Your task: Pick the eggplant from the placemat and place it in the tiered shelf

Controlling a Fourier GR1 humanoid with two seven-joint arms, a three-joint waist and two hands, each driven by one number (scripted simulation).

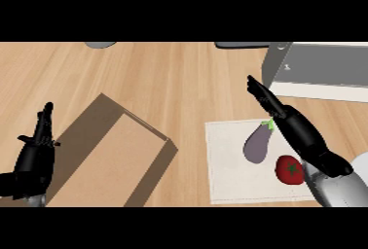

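Right hand (287,116) flat, fingers straight toward 11 o'clock, above eggplant (258,143) on placemat (230,185), holding nothing. Left hand (36,151) resting, fingers straight, 12 o'clock.

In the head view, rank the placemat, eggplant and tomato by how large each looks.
1. placemat, by far the largest; both vegetables lie on it.
2. eggplant, longer than the tomato.
3. tomato, smallest, though partly hidden by the right forearm, so its full extent is unsure.
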